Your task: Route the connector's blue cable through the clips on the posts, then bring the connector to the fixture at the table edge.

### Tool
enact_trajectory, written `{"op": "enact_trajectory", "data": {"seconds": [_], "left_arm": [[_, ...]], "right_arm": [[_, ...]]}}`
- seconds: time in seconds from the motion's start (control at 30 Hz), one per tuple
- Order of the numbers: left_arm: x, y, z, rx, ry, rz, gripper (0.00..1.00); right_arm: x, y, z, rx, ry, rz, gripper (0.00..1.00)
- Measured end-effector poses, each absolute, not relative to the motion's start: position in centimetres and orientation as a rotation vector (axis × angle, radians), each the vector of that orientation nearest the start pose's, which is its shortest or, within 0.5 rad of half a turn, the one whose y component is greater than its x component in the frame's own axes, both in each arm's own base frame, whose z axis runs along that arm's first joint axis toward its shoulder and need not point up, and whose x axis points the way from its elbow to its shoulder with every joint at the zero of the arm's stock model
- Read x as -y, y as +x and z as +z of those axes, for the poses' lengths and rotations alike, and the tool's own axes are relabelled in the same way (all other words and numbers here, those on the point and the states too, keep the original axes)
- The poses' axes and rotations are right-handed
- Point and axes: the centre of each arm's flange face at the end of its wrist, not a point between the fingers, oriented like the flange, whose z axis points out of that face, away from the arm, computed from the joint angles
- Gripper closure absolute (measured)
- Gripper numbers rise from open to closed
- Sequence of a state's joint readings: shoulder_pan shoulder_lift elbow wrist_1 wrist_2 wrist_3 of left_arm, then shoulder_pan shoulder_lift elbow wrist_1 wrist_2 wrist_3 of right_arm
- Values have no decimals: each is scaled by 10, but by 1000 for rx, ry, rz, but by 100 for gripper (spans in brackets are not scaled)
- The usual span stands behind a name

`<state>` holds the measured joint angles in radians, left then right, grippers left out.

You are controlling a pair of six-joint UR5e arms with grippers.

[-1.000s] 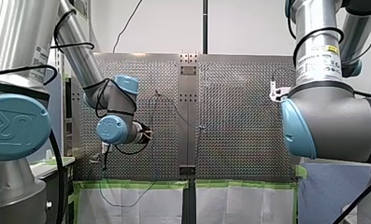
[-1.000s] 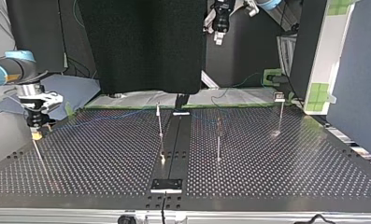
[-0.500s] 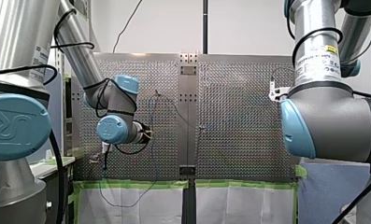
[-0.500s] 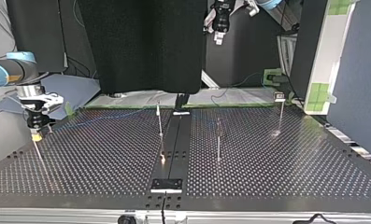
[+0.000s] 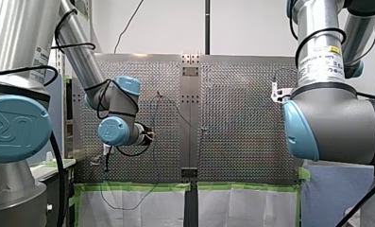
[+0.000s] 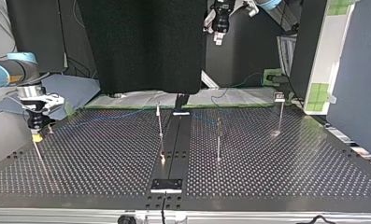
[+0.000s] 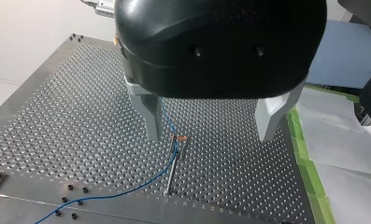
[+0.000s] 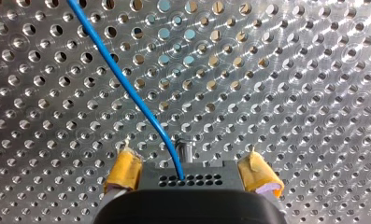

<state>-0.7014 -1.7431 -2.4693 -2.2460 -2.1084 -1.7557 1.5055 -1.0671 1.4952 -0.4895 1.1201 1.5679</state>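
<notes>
Fingers (image 7: pixel 150 116) of the left gripper (image 7: pixel 210 136) stand wide apart and hold nothing, as you can see in its wrist view. Below and between them stands a thin post (image 7: pixel 172 170) with an orange clip (image 7: pixel 179 138) at its top. The blue cable (image 7: pixel 127 192) rises from the table (image 7: pixel 57 116) to that clip and goes on behind one finger. In the top view you find this gripper high up beyond the table's far edge, well apart from everything on it.

Look at the right gripper (image 8: pixel 191 164) next. Its yellow pads (image 8: pixel 125 170) press on the two ends of the black connector (image 8: pixel 192 179), so it has it clamped. The cable leaves the connector's middle and curves away over the holes.

In the top view the right gripper hangs low at the table's left side, pads down; you cannot make out the connector there. A middle post (image 6: pixel 160 122) and a second post (image 6: pixel 218 139) flank the dark centre strip (image 6: pixel 176 140), and a third post (image 6: pixel 280 115) stands at the right. A bracket (image 6: pixel 166 185) sits at the near edge, well apart from the right gripper.
</notes>
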Motion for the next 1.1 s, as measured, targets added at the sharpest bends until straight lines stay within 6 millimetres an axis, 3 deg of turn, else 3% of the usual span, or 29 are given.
{"op": "enact_trajectory", "data": {"seconds": [1.1], "left_arm": [[274, 197, 124, -1727, 54, -180, 0]], "right_arm": [[670, 125, 278, 998, 1391, 1454, 0]]}}
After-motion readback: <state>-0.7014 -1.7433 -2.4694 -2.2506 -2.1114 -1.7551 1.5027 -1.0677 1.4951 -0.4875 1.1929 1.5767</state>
